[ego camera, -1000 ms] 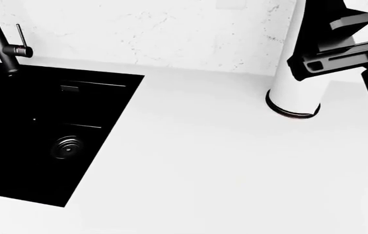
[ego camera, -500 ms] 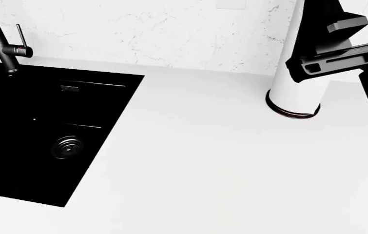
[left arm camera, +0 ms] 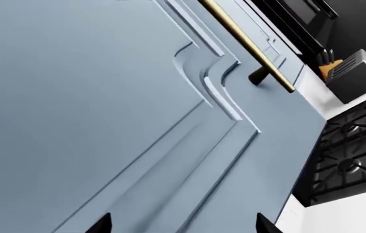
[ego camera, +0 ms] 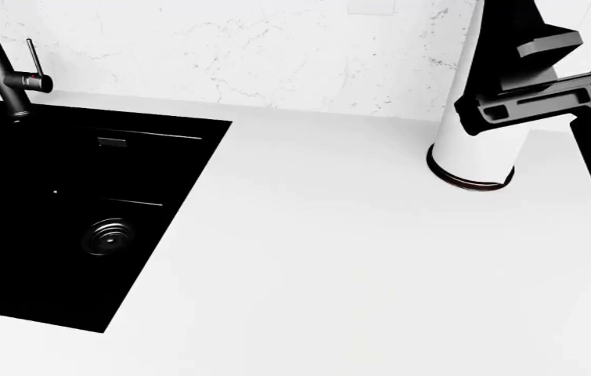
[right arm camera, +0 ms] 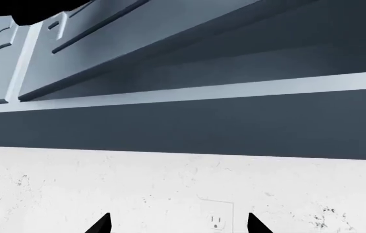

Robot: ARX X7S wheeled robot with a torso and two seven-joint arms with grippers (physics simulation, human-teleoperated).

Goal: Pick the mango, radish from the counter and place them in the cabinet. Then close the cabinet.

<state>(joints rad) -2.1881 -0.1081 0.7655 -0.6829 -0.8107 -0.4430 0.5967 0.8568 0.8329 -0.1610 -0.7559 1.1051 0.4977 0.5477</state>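
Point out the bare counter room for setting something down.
The counter is bare from the black sink across to the white cylinder, and forward from the backsplash. It is crowded only at the right, by the cylinder and the dark arm.

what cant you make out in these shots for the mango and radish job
- Mango and radish: in no view; the head view shows only bare counter and sink.
- Cabinet inside: left wrist view shows only a blue door; whether it is shut cannot be told.
- Both hands: only fingertips show, cut off by the frame edge.
- White cylinder: top hidden by the arm.
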